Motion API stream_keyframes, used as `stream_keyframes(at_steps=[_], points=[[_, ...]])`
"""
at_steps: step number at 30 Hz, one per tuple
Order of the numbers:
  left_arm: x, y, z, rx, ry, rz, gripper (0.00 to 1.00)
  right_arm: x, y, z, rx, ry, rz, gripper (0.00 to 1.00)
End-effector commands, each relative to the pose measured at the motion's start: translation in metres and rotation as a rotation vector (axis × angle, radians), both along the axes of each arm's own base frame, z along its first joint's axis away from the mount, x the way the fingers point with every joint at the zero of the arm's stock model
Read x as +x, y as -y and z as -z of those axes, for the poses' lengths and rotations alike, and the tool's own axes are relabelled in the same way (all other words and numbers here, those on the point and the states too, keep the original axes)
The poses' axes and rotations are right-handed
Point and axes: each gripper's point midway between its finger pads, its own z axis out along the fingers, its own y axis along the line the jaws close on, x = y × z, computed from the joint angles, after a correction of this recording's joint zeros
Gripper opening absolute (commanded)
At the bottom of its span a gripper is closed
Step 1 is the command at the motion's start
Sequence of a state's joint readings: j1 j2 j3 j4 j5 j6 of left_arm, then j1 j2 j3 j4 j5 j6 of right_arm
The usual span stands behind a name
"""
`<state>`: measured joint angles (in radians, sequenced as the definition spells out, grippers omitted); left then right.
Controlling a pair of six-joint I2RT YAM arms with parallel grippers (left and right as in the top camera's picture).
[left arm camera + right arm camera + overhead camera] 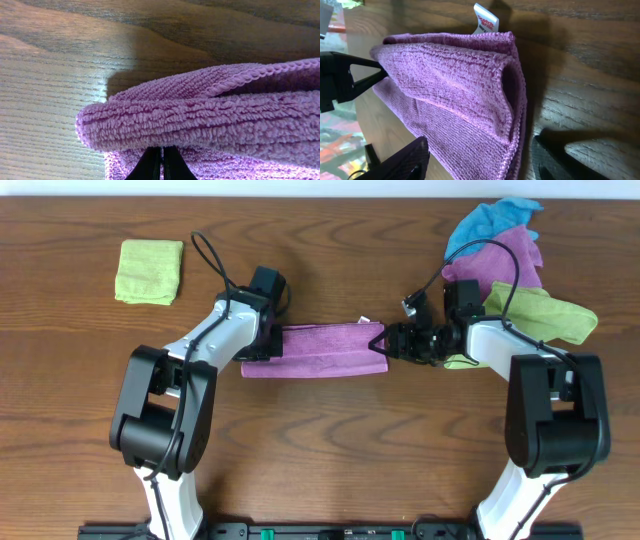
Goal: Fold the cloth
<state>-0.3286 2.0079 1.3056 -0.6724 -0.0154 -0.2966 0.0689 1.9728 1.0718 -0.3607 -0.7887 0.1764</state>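
A purple cloth lies folded into a long strip on the wooden table between my two grippers. My left gripper is at its left end. In the left wrist view its fingers are pressed together, with their tips tucked under the rolled fold of the cloth. My right gripper is at the right end. In the right wrist view its fingers are spread wide on either side of the cloth and hold nothing. A white tag sticks out at the far edge.
A folded light-green cloth lies at the back left. A pile of blue, purple and green cloths sits at the back right, beside the right arm.
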Motion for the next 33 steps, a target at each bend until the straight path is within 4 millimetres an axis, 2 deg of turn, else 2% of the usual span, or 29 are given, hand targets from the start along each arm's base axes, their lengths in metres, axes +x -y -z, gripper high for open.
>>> stream_keyframes(at_steps=[1,4,8,12,14,19,21,23,25,28,31,33], points=[[-0.012,-0.006,0.027,0.025,-0.048,-0.024,0.06,-0.007,-0.004,0.018,-0.063,-0.037,-0.002,0.65],[-0.012,-0.006,0.028,0.024,-0.048,-0.023,0.06,-0.008,-0.02,0.016,-0.056,-0.027,-0.023,0.63],[-0.013,-0.006,0.028,0.021,-0.05,-0.023,0.06,-0.006,-0.036,0.014,-0.046,-0.005,-0.04,0.52],[-0.014,-0.001,0.028,-0.004,-0.058,-0.021,0.06,-0.001,-0.037,0.01,-0.035,-0.012,-0.013,0.23],[-0.014,0.0,0.028,-0.014,-0.061,-0.019,0.06,0.002,-0.038,0.005,-0.025,-0.01,-0.012,0.02],[-0.016,0.0,0.023,-0.018,-0.064,-0.02,0.06,0.013,-0.029,-0.02,-0.049,-0.001,0.014,0.01],[-0.013,0.001,0.007,-0.024,-0.045,-0.018,0.05,0.016,-0.016,-0.03,-0.129,-0.004,0.043,0.01],[-0.007,0.004,-0.018,-0.049,0.005,-0.016,0.06,0.016,-0.001,-0.04,-0.232,-0.002,0.056,0.01],[0.001,0.007,-0.05,-0.073,0.078,-0.014,0.06,0.013,0.017,-0.048,-0.346,-0.012,0.075,0.01],[0.003,0.006,-0.108,-0.11,0.204,-0.013,0.06,0.007,0.042,-0.059,-0.498,-0.035,0.097,0.01],[-0.012,-0.009,-0.167,-0.112,0.32,-0.03,0.06,0.001,0.067,-0.072,-0.654,-0.065,0.121,0.01],[-0.028,-0.02,-0.195,-0.121,0.363,-0.044,0.06,0.002,0.067,-0.079,-0.703,-0.051,0.117,0.01]])
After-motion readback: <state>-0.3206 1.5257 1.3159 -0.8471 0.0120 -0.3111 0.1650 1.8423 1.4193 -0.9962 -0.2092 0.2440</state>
